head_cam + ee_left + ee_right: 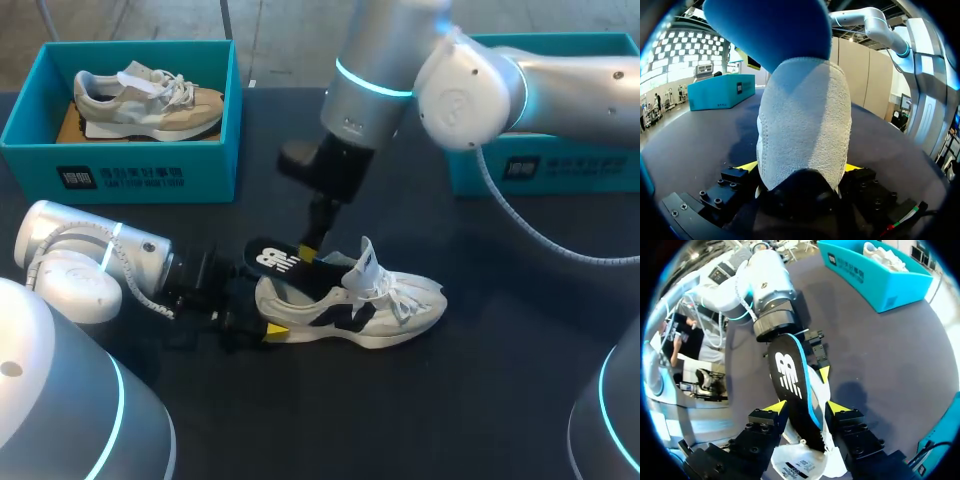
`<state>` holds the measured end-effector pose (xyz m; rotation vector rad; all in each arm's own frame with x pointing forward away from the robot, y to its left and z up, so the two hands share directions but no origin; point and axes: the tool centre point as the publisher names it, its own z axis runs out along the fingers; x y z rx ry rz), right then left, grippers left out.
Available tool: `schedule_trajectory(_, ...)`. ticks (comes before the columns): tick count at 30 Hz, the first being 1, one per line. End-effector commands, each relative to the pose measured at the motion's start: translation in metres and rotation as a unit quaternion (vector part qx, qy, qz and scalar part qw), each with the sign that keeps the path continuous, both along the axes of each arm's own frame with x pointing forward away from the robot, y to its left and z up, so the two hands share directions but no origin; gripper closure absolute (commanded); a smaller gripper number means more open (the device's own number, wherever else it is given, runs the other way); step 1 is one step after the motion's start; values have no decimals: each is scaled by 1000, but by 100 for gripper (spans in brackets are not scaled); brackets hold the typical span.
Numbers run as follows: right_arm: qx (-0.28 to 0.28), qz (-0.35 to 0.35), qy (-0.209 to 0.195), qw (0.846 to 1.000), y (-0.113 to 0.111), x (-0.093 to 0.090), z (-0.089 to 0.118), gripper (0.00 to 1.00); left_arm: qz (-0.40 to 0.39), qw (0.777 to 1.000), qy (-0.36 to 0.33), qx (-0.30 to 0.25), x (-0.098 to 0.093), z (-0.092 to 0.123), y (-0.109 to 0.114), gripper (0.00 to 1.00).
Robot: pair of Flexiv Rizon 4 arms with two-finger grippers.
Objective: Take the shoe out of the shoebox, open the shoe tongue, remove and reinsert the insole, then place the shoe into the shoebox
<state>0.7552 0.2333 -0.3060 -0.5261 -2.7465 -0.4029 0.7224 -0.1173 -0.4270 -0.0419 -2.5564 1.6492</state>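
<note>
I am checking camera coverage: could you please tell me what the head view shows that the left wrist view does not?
Head view only: the beige shoe in the left shoebox, and the laces and toe of the white shoe. Left wrist view only: the heel's textured back between the yellow tips of the left gripper. Both: the white shoe, the insole and the right arm.

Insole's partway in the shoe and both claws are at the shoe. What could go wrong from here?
The insole slants in the shoe, its logo end outside; pushed, it may buckle. The left claw pinches only the heel, so the toe could swing. Both claws sit close at the heel and could collide.
</note>
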Motion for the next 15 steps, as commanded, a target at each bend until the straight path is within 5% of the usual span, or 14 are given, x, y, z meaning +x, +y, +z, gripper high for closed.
schedule_trajectory(1,16,9,37,999,-3,3,0,53,0,1000,0,2,1,-5,-2,100)
schedule_trajectory(15,64,0,128,990,-1,-4,-6,52,0,1000,0,2,1,-5,-2,100)
